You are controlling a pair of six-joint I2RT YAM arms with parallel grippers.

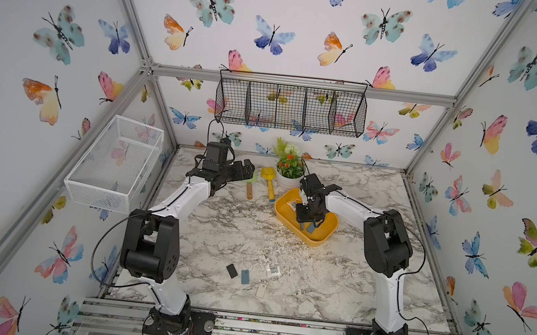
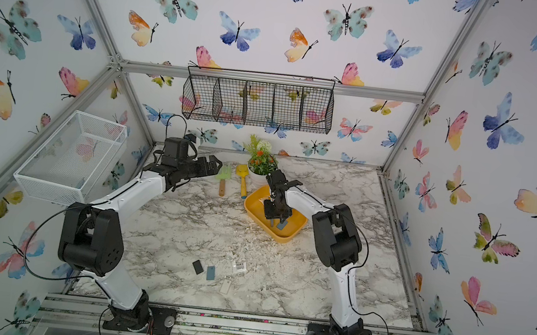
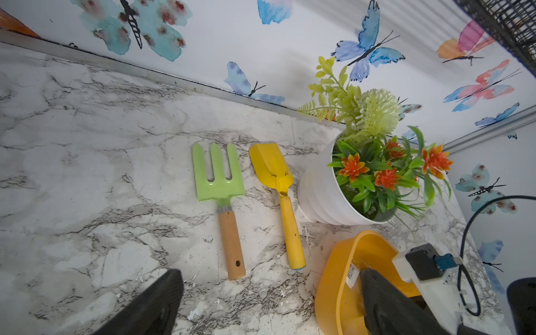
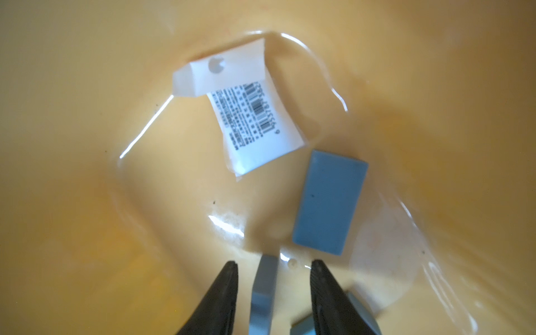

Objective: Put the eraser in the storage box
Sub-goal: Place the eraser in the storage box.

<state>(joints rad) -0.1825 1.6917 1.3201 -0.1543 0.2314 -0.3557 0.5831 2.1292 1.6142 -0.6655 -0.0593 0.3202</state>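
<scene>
At the table's (image 1: 217, 238) eleven o'clock the left gripper (image 1: 247, 169) hangs, jaws wide. Just toward one o'clock of centre, the right gripper (image 4: 275, 262) reaches into the storage box (image 1: 317, 241). Its jaws are narrowly parted either side of the eraser (image 4: 264, 290), which stands on edge inside the box, touching neither.

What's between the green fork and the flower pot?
The yellow shovel, lying alongside the green fork with a gap, blade close to the white flower pot. Clearest in the left wrist view; both top views show it too.
</scene>
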